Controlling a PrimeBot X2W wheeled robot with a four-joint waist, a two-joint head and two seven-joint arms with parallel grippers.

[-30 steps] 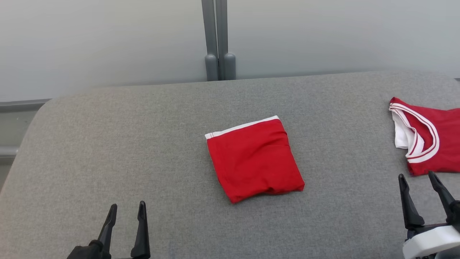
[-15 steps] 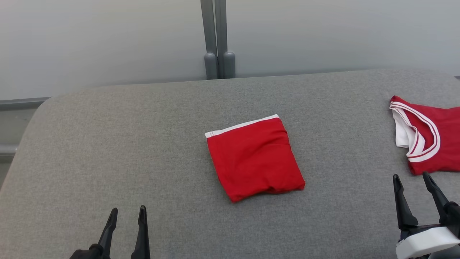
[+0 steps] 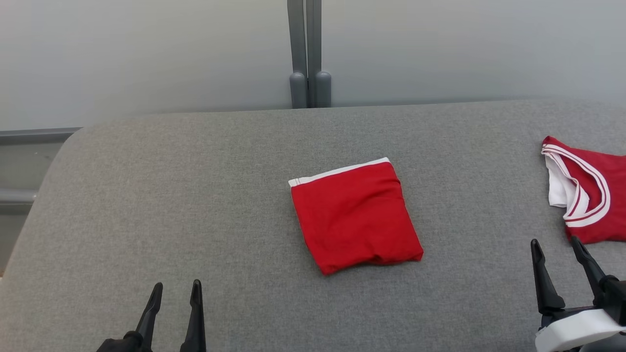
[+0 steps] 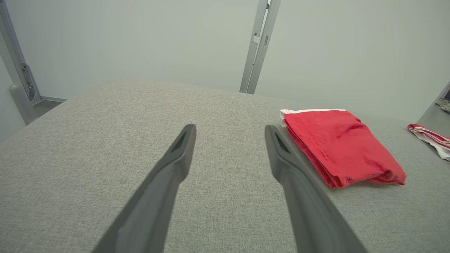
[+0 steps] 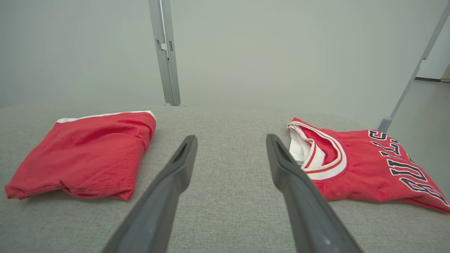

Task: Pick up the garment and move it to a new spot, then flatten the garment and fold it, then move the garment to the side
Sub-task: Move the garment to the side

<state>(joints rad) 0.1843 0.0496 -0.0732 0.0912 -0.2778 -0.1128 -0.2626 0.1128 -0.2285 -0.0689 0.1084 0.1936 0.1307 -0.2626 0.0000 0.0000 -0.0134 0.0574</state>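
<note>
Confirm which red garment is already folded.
The centre garment: compact square, white hem edge. The red jersey by the right gripper lies spread, collar and lettering showing.

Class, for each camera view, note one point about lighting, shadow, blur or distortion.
Head view: soft even light, faint shadow under the folded red garment. Left wrist view: wide-angle lens stretches and softens the left gripper. Right wrist view: right gripper likewise soft; lettered jersey sharp.

Looks like a robot test lab, not a home. Grey fabric-covered bench (image 3: 146,195), plain pale partition panels (image 3: 146,49) behind its far edge, grey metal post (image 3: 305,49) joining them, bare floor (image 5: 425,102).
</note>
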